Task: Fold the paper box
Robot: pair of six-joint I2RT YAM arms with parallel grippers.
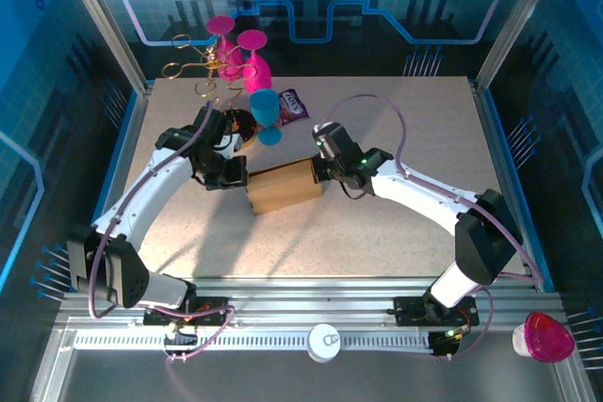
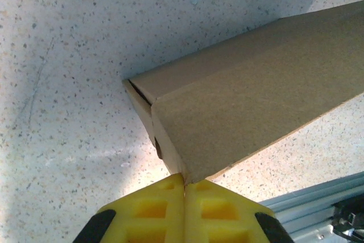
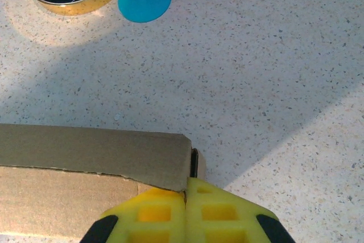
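Speckled table (image 1: 415, 138), with the paper box (image 1: 283, 188) held up over its middle, between my two arms. The box's long axis runs across the table from left to right, with the right end turned slightly away from the arm bases, so each short end faces one gripper. The left gripper (image 1: 236, 177) meets the left end and the right gripper (image 1: 321, 168) meets the right end. Neither arm is clearly nearer, since each sits at its own end. In the left wrist view, the box stretches up and to the right from the yellow fingers (image 2: 153, 211). These are pressed together, and their tip holds the bottom corner of the end face. In the right wrist view, the box runs off leftward from the fingers (image 3: 219, 214), which are likewise pressed together, with their tip at the end of the top panel. A narrow dark slit (image 3: 194, 162) shows at that end, so I judge the flap there is not fully seated and that the coming push turns on it.
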